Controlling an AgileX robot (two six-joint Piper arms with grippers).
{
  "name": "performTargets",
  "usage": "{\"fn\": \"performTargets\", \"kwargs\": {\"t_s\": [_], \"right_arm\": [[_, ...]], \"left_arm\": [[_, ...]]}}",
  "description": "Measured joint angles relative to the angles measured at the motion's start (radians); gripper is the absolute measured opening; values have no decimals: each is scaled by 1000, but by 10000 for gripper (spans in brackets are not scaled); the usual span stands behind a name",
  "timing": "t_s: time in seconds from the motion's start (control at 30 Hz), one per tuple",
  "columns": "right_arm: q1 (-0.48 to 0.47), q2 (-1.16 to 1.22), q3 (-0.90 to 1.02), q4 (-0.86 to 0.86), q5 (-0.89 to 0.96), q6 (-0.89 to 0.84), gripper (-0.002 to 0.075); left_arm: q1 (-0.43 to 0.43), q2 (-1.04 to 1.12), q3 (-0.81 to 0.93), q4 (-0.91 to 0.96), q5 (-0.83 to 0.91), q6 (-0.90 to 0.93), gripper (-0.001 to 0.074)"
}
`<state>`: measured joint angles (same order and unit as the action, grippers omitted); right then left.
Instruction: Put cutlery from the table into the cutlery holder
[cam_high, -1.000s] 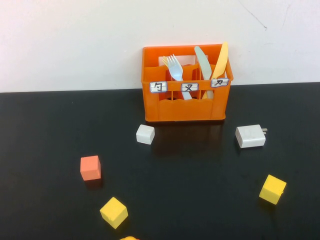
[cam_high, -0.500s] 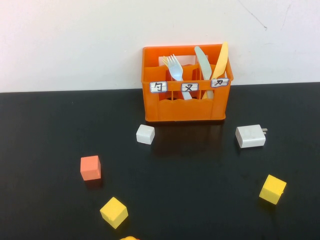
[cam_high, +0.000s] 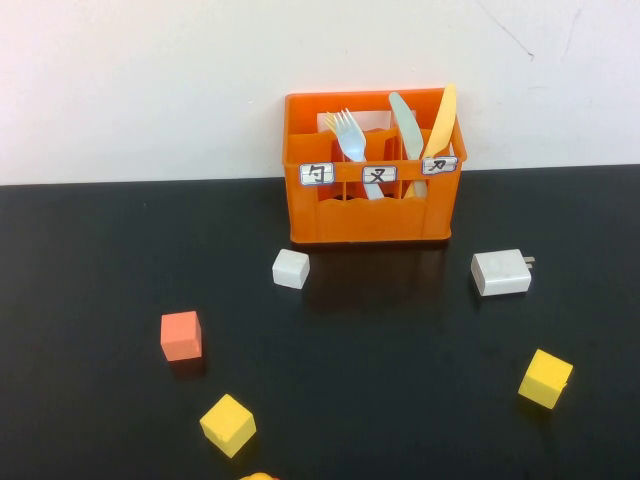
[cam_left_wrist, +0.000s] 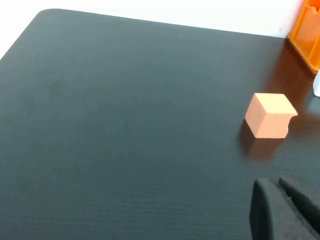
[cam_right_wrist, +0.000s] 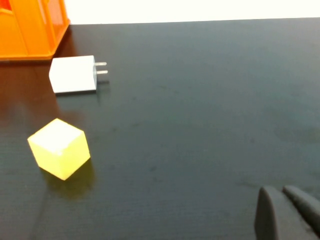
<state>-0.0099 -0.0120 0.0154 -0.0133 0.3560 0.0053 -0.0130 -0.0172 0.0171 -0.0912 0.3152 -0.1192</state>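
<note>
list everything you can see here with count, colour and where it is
cutlery holder: 1, orange crate with three white labels, back centre of the table
forks: 2, pale light-blue and yellow, upright in the holder's middle compartment
knives: 2, pale green and yellow, standing in the holder's right compartment
white cube: 1, white, just in front of the holder's left corner
charger plug: 1, white, front right of the holder
orange cube: 1, orange, left front
yellow cubes: 2, yellow, one near front left, one at right
table: 1, matte black
left gripper: 1, black, shut, well above the table near the orange cube
right gripper: 1, black, shut, well above the table's right side
</note>
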Motion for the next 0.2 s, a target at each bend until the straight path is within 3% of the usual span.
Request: {"fn": "performTargets", "kwargs": {"t_s": [0.2], "right_arm": [[0, 0, 0, -2, 0, 0, 6]], "left_arm": [[0, 0, 0, 0, 0, 0, -1]]}}
